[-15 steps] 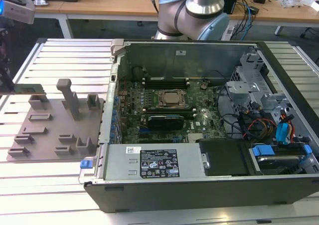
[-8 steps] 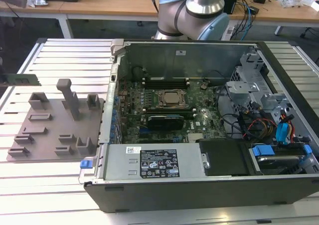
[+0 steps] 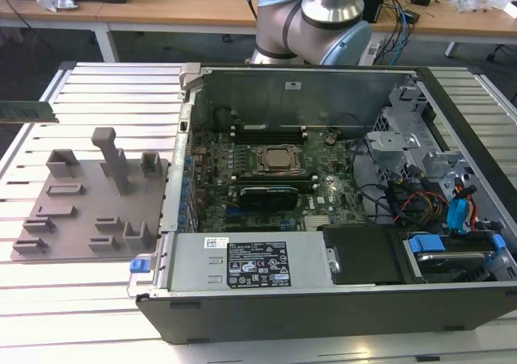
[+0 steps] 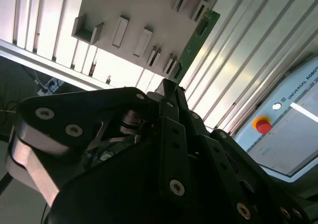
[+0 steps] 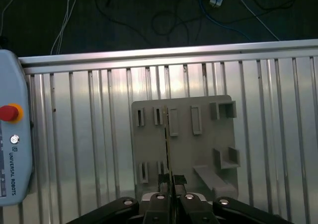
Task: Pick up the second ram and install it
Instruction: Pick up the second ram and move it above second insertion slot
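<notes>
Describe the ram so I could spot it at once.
Find the open computer case, then the grey tray on the exterior view's left. Above the tray, the hand grips the ram: a thin green strip, unlike the tray's grey blocks.

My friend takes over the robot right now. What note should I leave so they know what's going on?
The gripper is shut on the second ram, holding it near the middle, edge-on above the gray holder plate.
In the exterior view the ram hangs at the far left, apart from the computer case.
Done: ram picked up.
Left: it is not yet installed on the motherboard.
</notes>
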Controlling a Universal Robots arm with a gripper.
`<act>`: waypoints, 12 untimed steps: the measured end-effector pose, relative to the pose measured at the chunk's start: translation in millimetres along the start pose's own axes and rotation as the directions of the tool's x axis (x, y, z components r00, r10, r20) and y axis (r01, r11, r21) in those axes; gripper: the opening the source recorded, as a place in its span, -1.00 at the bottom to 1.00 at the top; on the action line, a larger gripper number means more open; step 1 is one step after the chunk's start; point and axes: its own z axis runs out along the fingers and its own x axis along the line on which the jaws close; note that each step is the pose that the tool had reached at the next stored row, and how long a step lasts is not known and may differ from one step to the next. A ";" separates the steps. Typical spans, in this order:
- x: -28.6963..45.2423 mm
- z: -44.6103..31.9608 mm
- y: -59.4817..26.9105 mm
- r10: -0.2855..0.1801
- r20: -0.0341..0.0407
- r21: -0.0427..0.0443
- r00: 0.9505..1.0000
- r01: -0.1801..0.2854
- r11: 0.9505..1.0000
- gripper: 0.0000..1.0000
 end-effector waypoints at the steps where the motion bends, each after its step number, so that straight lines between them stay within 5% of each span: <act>1: 0.0 0.0 0.0 0.000 0.000 0.000 1.000 0.000 1.000 -0.73; 4: -0.4 -0.2 -5.7 0.000 0.000 0.000 1.000 0.000 1.000 -0.73; 12: -5.7 -2.4 -80.9 0.000 0.000 0.000 1.000 0.000 1.000 -0.73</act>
